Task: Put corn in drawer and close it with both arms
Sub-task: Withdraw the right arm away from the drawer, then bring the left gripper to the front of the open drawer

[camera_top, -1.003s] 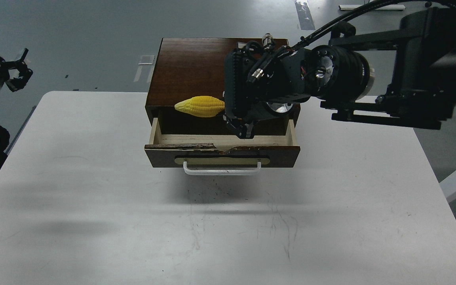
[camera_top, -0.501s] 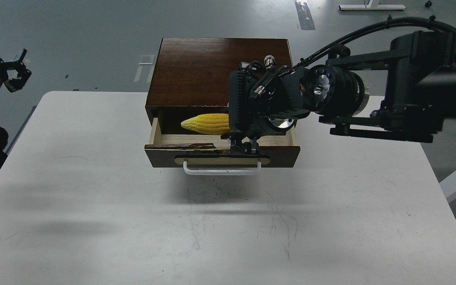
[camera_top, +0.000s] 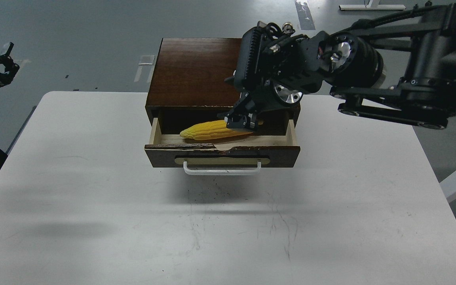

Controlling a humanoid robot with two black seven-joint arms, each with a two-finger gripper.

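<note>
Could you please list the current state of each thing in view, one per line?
drawer: pulled open, not yet closed.
corn: lying on its side inside the drawer, tip pointing left.
right gripper: directly over the corn's thick end; open, holding nothing.
left gripper: raised at the far left, away from the table, open, holding nothing.

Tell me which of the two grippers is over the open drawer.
The right gripper: it hangs over the drawer, at the corn. The left gripper is far off, beyond the table's left edge.
</note>
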